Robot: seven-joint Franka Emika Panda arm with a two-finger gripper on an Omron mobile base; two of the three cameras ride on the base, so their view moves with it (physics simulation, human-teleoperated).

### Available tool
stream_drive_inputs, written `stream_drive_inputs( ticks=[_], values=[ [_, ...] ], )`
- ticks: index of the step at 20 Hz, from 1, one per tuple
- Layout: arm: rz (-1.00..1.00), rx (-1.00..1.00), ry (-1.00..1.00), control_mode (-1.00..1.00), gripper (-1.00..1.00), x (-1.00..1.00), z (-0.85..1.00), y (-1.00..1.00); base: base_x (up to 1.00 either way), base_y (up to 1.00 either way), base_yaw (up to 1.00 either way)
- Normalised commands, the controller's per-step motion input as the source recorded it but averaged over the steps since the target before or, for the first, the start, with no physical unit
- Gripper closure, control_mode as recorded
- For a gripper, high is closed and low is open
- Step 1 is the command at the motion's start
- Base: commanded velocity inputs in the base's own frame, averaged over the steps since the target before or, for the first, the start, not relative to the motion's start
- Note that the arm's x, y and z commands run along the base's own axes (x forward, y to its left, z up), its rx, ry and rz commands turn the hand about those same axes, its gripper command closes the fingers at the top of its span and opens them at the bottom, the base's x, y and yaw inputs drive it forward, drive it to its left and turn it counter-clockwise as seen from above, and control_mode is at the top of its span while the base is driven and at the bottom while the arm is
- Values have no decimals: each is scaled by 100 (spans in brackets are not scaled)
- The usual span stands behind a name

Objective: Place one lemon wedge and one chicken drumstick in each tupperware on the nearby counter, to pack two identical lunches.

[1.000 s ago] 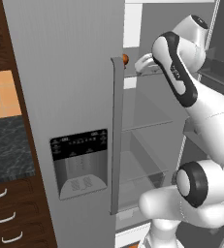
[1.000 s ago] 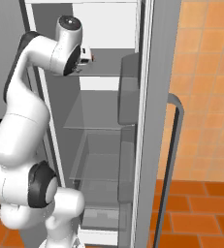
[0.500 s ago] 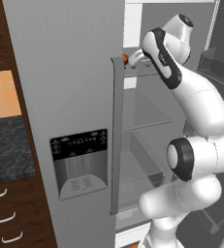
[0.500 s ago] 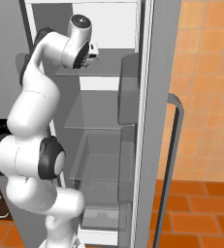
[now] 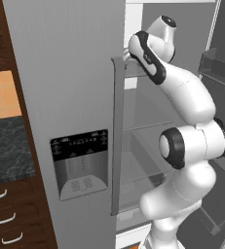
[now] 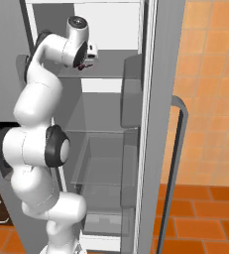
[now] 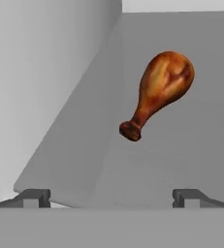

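A browned chicken drumstick (image 7: 158, 93) lies on a grey fridge shelf (image 7: 181, 155), thick end away from me and bone end towards me. My gripper (image 7: 111, 197) is open just short of it, with nothing between its fingertips (image 7: 36, 196). From the right base view my gripper (image 6: 87, 58) reaches onto the top shelf of the open fridge. A strip of the marbled counter (image 5: 7, 151) shows at the left. The lemon wedge and the tupperware are out of view.
The shut fridge door with its dispenser (image 5: 80, 160) and long handle (image 5: 116, 141) stands close to the left of my arm. The open right door (image 6: 153, 124) with its handle (image 6: 179, 149) stands on the other side. Glass shelves (image 6: 103, 136) lie below.
My arm has stretched up and further into the fridge's top shelf, bringing the hand closer to the drumstick. The jaws have stayed open.
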Motion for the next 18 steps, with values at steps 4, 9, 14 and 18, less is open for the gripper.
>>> stream_drive_inputs(
  ticks=[4, 9, 14, 18],
  values=[
    [-22, 0, 0, -100, -100, 61, -48, 0, 0, 0, 0],
    [-13, 0, 1, -100, -100, 62, -2, 0, 0, 0, 0],
    [-9, 0, 0, -100, -100, 59, 0, 5, 0, 0, 0],
    [-4, 0, 3, -100, -100, 70, 0, 1, 0, 0, 0]
  ],
)
